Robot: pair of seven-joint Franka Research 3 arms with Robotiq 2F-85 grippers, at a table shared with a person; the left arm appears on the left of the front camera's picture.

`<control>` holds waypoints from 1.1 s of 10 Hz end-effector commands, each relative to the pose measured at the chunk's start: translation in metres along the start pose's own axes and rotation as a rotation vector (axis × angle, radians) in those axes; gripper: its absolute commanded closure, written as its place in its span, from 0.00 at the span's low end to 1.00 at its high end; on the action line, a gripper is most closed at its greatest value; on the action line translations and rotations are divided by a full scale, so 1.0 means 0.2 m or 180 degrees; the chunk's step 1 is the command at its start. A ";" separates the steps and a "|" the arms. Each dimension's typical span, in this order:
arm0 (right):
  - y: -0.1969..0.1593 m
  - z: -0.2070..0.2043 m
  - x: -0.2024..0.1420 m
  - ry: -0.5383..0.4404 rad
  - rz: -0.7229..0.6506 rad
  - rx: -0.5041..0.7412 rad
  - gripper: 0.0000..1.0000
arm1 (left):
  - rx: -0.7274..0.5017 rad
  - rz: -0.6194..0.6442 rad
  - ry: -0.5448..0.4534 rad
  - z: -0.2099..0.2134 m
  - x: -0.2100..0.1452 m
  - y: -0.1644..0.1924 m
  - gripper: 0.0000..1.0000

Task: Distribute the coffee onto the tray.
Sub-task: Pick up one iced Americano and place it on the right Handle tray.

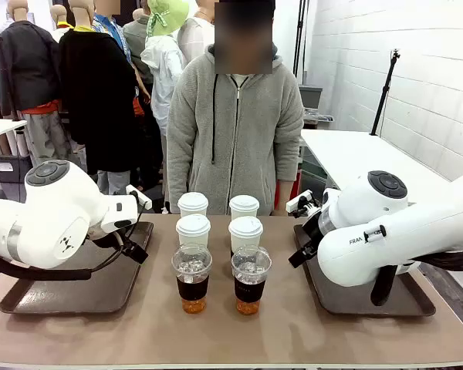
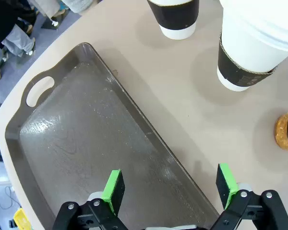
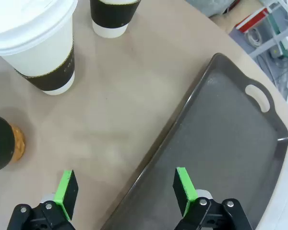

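Note:
The coffee stands in the middle of the table in three rows of two. At the back are two pairs of white lidded cups (image 1: 193,230) with dark sleeves, and in front are two clear dome-lidded cups (image 1: 192,277) of amber drink. A dark tray (image 1: 62,297) lies at the left and another tray (image 1: 347,301) at the right, both bare. My left gripper (image 2: 170,189) hangs open over the left tray's inner edge (image 2: 77,143), with a white cup (image 2: 247,48) ahead. My right gripper (image 3: 126,189) hangs open over the right tray's edge (image 3: 221,143), near a white cup (image 3: 38,43).
A person in a grey hoodie (image 1: 235,131) stands at the far side behind the cups, a hand partly in sight. My left arm (image 1: 54,216) and right arm (image 1: 370,231) bulk over the two trays. Bare tabletop runs along the front edge (image 1: 231,339).

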State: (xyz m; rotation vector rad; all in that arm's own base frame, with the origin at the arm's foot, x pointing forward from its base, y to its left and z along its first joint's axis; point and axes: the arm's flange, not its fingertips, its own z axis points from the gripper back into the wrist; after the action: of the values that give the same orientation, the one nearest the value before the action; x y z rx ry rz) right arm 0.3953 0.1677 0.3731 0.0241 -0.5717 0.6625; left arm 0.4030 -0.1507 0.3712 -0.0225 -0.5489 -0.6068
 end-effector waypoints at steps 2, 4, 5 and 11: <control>0.00 0.00 0.00 0.0000 0.0000 0.0000 0.00 | 0.0000 0.0000 -0.0002 0.00 0.00 0.00 0.00; 0.00 0.00 0.00 0.0000 0.0000 0.0000 0.00 | 0.0000 0.0000 -0.0002 0.00 0.00 0.00 0.00; 0.00 0.00 0.00 0.0000 0.0000 0.0000 0.00 | 0.0000 0.0000 -0.0002 0.00 0.00 0.00 0.00; 0.00 0.00 0.00 0.0000 0.0000 0.0000 0.00 | 0.0000 0.0000 -0.0002 0.00 0.00 0.00 0.00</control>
State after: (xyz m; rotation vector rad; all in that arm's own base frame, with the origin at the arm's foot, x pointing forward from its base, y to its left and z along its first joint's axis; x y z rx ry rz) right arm 0.3953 0.1676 0.3731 0.0238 -0.5717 0.6626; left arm 0.4029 -0.1510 0.3712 -0.0226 -0.5489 -0.6073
